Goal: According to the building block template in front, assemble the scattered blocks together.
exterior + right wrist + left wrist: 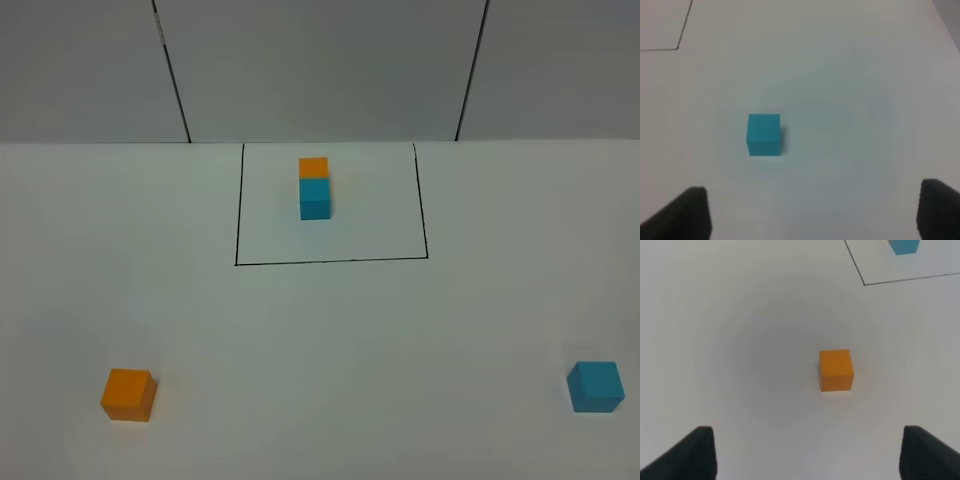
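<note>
The template is an orange cube joined to a teal-blue cube inside a black-lined rectangle at the table's back middle. A loose orange cube lies at front left; the left wrist view shows it ahead of my open, empty left gripper. A loose teal-blue cube lies at front right; the right wrist view shows it ahead of my open, empty right gripper. Neither gripper shows in the high view.
The white table meets a grey wall with two dark seams at the back. The template's teal cube and a frame corner show in the left wrist view.
</note>
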Robot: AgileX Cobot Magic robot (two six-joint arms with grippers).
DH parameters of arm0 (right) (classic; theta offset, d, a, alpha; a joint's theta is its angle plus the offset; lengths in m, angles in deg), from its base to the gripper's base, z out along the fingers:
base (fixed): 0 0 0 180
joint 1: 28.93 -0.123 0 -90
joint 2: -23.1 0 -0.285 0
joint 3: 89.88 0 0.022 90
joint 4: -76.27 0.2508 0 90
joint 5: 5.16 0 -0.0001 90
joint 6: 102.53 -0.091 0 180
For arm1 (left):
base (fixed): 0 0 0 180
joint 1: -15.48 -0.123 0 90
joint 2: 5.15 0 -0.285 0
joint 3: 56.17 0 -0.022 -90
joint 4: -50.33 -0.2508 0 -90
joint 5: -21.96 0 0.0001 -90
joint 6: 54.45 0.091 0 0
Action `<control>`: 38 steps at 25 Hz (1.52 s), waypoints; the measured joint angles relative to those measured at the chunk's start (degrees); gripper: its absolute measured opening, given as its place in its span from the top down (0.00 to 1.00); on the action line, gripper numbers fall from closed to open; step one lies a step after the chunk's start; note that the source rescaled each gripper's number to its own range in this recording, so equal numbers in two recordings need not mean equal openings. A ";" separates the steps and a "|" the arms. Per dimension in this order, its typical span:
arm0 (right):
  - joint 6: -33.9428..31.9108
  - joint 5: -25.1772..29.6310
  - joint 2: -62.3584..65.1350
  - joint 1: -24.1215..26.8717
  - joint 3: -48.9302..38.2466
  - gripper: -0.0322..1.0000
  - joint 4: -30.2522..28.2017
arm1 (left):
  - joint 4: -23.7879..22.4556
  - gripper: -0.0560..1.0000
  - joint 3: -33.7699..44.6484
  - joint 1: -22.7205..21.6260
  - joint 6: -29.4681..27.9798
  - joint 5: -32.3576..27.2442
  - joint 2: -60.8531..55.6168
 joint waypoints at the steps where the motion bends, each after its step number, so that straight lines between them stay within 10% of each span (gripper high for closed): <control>1: 0.00 0.00 0.00 0.00 0.00 0.29 0.00 | 0.00 0.30 0.00 0.00 0.00 0.00 0.00; 24: 0.00 0.00 0.00 0.00 0.00 0.29 0.00 | 0.22 0.30 0.00 0.00 -0.81 0.05 0.63; 38: 0.00 0.00 0.00 0.00 0.00 0.29 0.00 | 20.14 0.30 -11.64 0.00 -0.18 -3.51 42.42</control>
